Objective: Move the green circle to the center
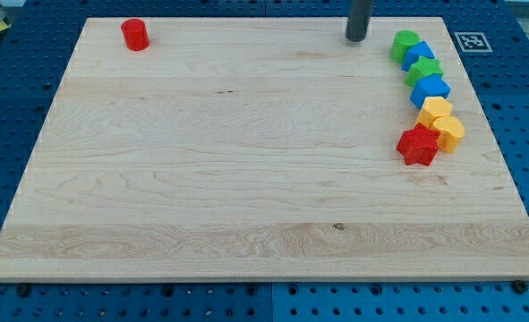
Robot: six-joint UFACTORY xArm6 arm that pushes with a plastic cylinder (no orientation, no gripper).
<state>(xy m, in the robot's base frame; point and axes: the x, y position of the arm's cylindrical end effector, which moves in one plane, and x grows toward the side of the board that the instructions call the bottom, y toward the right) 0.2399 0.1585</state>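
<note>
The green circle sits near the view's top right corner of the wooden board, at the top of a column of blocks. My tip rests on the board just to the view's left of the green circle, a short gap apart from it. Below the green circle run a blue block, a green star-like block, a blue block, a yellow block, a second yellow block and a red star.
A red cylinder stands alone near the view's top left corner. A black-and-white marker tag lies off the board at the top right. Blue perforated table surrounds the board.
</note>
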